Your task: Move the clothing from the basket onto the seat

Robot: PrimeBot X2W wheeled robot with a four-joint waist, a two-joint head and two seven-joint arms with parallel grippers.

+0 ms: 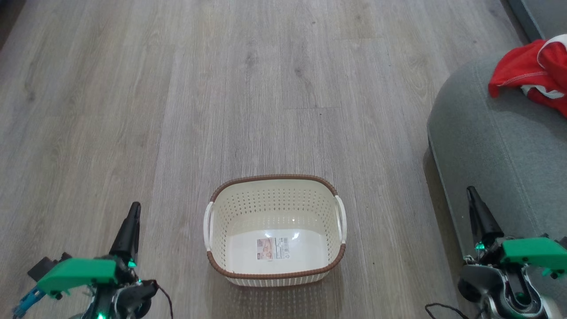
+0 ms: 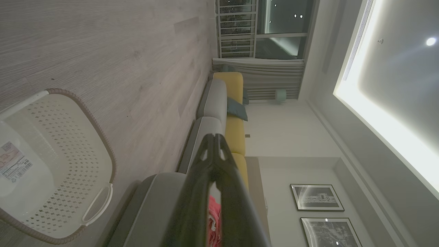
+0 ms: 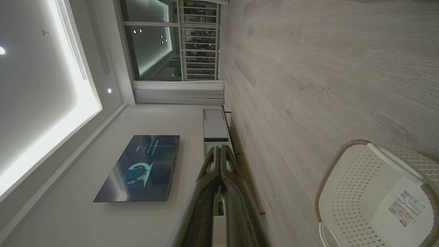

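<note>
The small cream plastic basket [image 1: 270, 201] with perforated walls and a brown woven-look rim stands on the grey wood-look floor [image 1: 177, 88] at 6 o'clock of the head view, and its bare bottom shows a white label sticker [image 1: 272, 248]. The bright red thin-fabric clothing [image 1: 529, 73] with white trim lies crumpled at 2 o'clock on the large grey upholstered seat [image 1: 491, 150], well apart from the basket. The seat, with its rounded edge, takes the side from 2 to 4 o'clock. The left gripper [image 1: 134, 208] is at 8 o'clock, to the left of the basket and not touching it. Its two long dark fingers are pressed together to one tip and they hold nothing. The right gripper [image 1: 472, 191] is at 4 o'clock, in front of the edge of the seat, with its fingers also fully together and empty. In the right wrist view the joined fingers point toward a low cabinet below a dark flat television [image 3: 140, 168] on the wall.
</note>
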